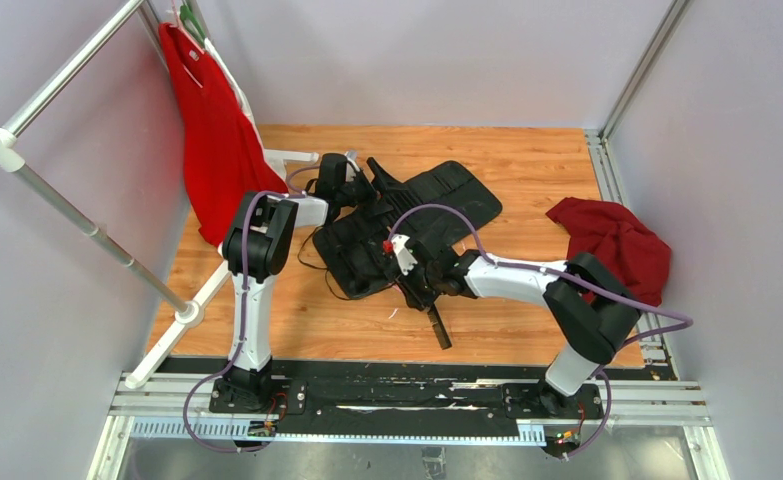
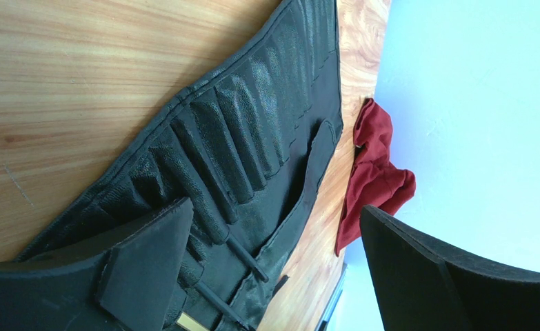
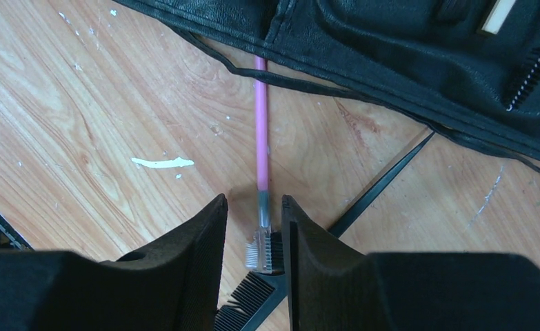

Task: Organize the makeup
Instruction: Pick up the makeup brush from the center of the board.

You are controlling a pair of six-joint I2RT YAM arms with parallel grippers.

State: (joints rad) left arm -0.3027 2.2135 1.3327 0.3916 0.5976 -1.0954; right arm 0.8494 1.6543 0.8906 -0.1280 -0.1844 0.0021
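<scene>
A pink-shafted makeup brush point(image 3: 261, 124) with a clear comb head lies on the wooden table, its far end under the edge of the black slotted roll point(image 3: 405, 62). My right gripper point(image 3: 254, 207) is closing and straddles that head; the right finger touches the bristles and the left finger stands clear. A black comb-ended brush point(image 3: 384, 183) lies crossed beneath it, also visible from above point(image 1: 439, 325). My left gripper point(image 2: 275, 207) is open over the roll point(image 2: 239, 117), where two black brush handles point(image 2: 247, 256) stick out of slots. From above, both grippers point(image 1: 419, 285) point(image 1: 362, 190) sit at the roll point(image 1: 417, 215).
A dark red cloth point(image 1: 617, 240) lies at the right side of the table. A red garment point(image 1: 217, 150) hangs on a white rack point(image 1: 87, 230) at the left. The roll's thin black cord point(image 3: 363, 103) trails across the wood near the pink brush. A spoolie point(image 3: 529, 76) rests on the roll.
</scene>
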